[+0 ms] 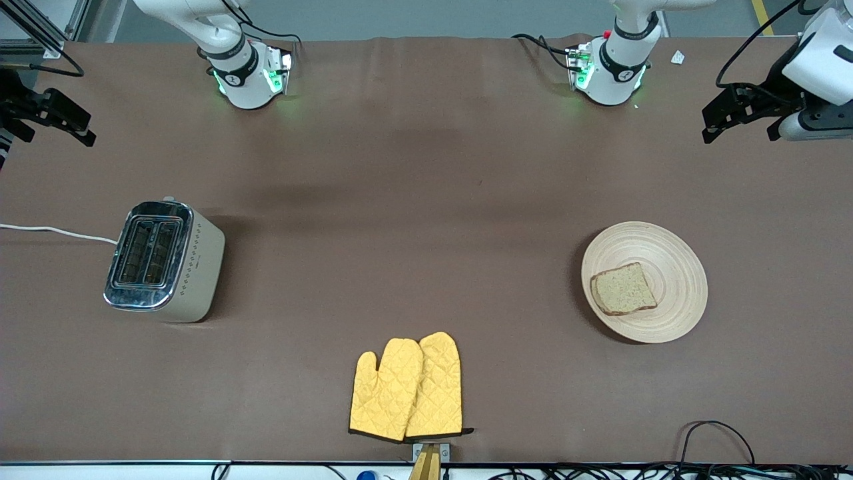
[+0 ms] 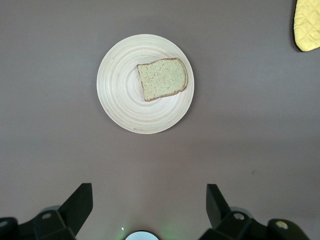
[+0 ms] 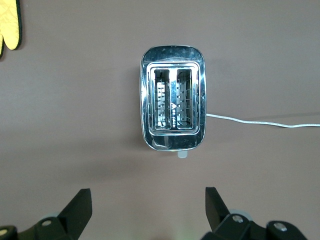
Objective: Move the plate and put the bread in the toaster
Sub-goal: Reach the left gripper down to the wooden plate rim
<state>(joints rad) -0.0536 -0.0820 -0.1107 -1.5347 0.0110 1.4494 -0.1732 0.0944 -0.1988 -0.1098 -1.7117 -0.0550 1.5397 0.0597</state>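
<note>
A light wooden plate [image 1: 676,263] [image 2: 120,87] lies toward the left arm's end of the table. One slice of brown bread [image 1: 624,289] [image 2: 162,79] rests on it. The beige, chrome-topped toaster [image 1: 163,261] [image 3: 172,105] stands upright toward the right arm's end, and both of its slots are empty. My left gripper [image 1: 740,130] [image 2: 149,200] hangs open over bare cloth at the left arm's end, apart from the plate. Open as well, my right gripper [image 1: 46,133] [image 3: 148,200] hangs over bare cloth at the right arm's end, apart from the toaster. Neither holds anything.
A pair of yellow oven mitts [image 1: 408,387] [image 2: 307,25] [image 3: 10,25] lies at the table edge nearest the front camera, midway between toaster and plate. The toaster's white cord [image 1: 60,232] [image 3: 260,122] trails off the right arm's end. Brown cloth [image 1: 426,220] covers the table.
</note>
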